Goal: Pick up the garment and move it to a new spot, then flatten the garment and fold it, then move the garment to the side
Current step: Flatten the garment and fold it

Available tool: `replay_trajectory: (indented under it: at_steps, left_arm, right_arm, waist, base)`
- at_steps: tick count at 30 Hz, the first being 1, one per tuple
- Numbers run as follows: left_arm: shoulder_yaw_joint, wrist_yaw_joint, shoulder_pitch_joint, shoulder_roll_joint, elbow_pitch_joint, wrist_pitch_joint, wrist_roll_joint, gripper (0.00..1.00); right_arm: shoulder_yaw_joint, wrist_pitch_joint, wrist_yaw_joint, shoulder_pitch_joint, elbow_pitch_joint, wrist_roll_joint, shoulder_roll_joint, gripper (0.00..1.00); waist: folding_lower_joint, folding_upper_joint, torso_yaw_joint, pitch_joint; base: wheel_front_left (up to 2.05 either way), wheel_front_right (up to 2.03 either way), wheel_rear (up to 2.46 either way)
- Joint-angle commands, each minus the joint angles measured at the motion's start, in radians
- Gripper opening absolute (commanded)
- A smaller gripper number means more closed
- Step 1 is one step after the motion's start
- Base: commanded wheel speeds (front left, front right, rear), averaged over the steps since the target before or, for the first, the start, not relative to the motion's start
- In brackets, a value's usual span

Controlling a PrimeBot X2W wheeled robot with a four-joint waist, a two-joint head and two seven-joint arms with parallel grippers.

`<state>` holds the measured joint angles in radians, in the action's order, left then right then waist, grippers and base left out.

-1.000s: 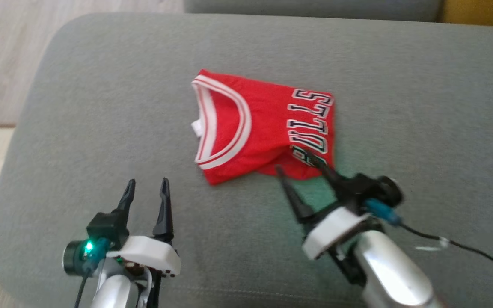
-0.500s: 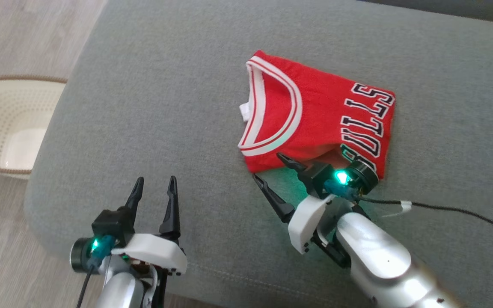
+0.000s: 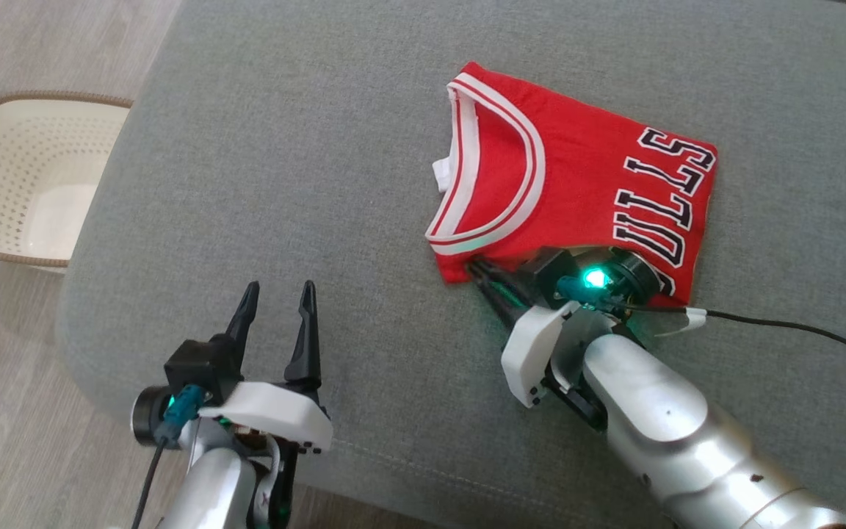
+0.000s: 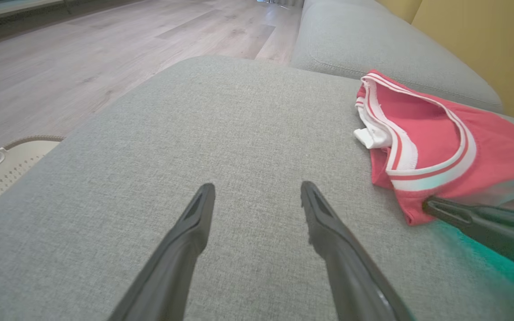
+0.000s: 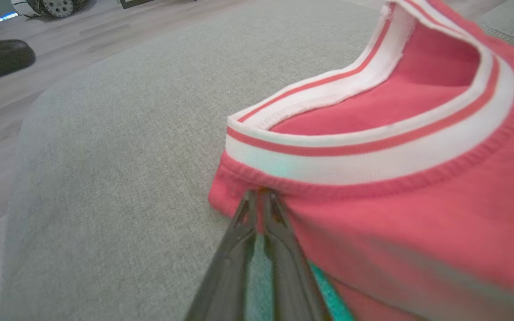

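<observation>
Right gripper (image 5: pixel 259 195): fingers pinched together on the near corner of the red jersey (image 3: pixel 584 191), just under its white collar band.
Left gripper (image 3: pixel 279 290): fingers spread wide, holding nothing, over bare cushion.
Jersey: lies folded on the grey sofa cushion (image 3: pixel 283 132).
Basket (image 3: pixel 19 184): on the floor, left of the cushion.

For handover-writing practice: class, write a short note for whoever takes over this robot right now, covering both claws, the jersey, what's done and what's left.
Left claw: open, empty, over the grey cushion.
Right claw: shut on the near edge of the red jersey, just below the collar.
Jersey: lies on the cushion and looks folded.
Left to do: move it to the side.
</observation>
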<state>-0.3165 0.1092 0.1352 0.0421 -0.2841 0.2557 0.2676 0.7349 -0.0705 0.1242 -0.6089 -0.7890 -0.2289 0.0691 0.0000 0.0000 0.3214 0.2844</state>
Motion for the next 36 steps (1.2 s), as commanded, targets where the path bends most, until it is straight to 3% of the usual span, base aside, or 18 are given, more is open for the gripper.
replay_trajectory:
  at_steps: [1,18,24,25,26,36]
  left_arm:
    - [0.026,0.008,0.032,0.008,0.029,0.006,0.005,1.00]
    - [0.013,0.007,0.035,0.008,0.018,0.006,0.021,1.00]
    - [0.031,0.013,0.023,0.008,0.024,0.006,0.015,1.00]
    - [0.036,0.015,0.020,0.008,0.026,0.006,0.013,1.00]
    - [0.042,0.016,0.018,0.008,0.029,0.006,0.011,1.00]
    - [0.082,0.009,0.011,0.008,0.050,0.006,-0.026,1.00]
  right_arm:
    - [0.012,-0.009,0.007,-0.017,0.021,-0.007,-0.019,0.00]
    - [0.072,-0.062,0.007,-0.077,0.053,-0.118,-0.019,0.00]
    - [0.026,-0.124,0.007,-0.079,0.069,-0.151,-0.019,0.00]
    - [0.007,-0.138,0.007,-0.078,0.071,-0.150,-0.019,0.41]
    - [-0.017,-0.150,0.007,-0.074,0.075,-0.155,-0.019,1.00]
    - [-0.340,-0.190,0.007,0.041,0.152,-0.091,-0.019,1.00]
  waist:
    - [0.0000,0.0000,0.001,0.001]
    - [0.0000,0.0000,0.027,-0.001]
    - [0.0000,0.0000,0.009,-0.013]
    - [0.0000,0.0000,0.000,-0.018]
    - [0.0000,0.0000,-0.010,-0.022]
    - [0.0000,0.0000,-0.143,-0.081]
  base:
    - [0.00,0.00,0.00]
    - [0.00,0.00,0.00]
    - [0.00,0.00,0.00]
    - [0.00,0.00,0.00]
    - [0.00,0.00,0.00]
    - [0.00,0.00,0.00]
